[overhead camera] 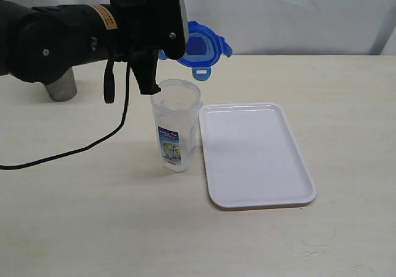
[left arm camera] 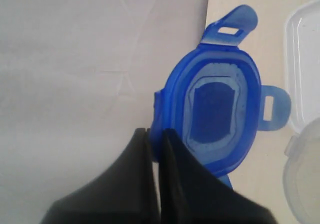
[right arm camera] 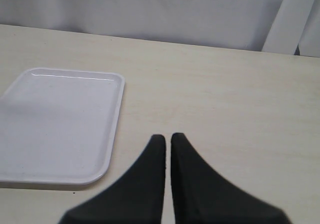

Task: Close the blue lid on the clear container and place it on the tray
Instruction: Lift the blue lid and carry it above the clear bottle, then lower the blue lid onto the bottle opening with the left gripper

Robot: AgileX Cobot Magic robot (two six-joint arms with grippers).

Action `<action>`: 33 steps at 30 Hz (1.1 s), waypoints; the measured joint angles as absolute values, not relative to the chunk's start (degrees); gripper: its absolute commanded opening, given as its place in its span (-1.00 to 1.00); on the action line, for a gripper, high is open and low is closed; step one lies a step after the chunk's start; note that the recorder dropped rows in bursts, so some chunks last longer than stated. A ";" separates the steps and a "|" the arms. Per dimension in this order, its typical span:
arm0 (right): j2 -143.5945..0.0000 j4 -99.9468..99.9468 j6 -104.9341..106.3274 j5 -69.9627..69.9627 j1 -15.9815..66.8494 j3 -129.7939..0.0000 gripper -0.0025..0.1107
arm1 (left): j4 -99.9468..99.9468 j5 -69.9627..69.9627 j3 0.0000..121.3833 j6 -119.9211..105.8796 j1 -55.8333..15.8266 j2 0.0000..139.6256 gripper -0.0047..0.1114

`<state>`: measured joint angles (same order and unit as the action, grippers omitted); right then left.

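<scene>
The blue lid (overhead camera: 201, 48) hangs in the air, tipped on edge, just above and behind the clear container (overhead camera: 176, 128). My left gripper (overhead camera: 176, 53) is shut on the lid's rim. The left wrist view shows the lid (left arm camera: 220, 114) with its snap flaps spread and my left gripper (left arm camera: 156, 134) pinching its edge, with the container's open rim (left arm camera: 300, 184) beside it. The container stands upright and open on the table, close to the tray's (overhead camera: 253, 153) left rim. My right gripper (right arm camera: 168, 136) is shut with nothing in it, over bare table beside the tray (right arm camera: 60, 119).
A steel cup (overhead camera: 60, 85) stands at the back left behind my left arm. A black cable (overhead camera: 74, 150) drapes from that arm across the table to the left. A white backdrop closes off the far edge.
</scene>
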<state>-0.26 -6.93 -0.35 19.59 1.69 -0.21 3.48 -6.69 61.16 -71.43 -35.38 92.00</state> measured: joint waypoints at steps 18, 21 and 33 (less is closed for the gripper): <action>-0.26 -6.93 -0.35 19.59 1.69 -0.21 -0.88 | 8.99 -1.61 61.16 -85.64 -35.38 92.94 -0.92; -0.26 -6.93 -0.35 19.59 1.69 -0.21 -0.88 | 9.07 -1.50 61.16 -85.64 -35.38 92.94 -0.92; -0.26 -6.93 -0.35 19.59 1.69 -0.21 -0.88 | 9.22 -3.57 61.16 -85.64 -35.38 91.38 -0.92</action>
<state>-0.26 -6.93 -0.35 19.59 1.69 -0.21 9.22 -3.57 61.16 -85.64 -35.38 91.38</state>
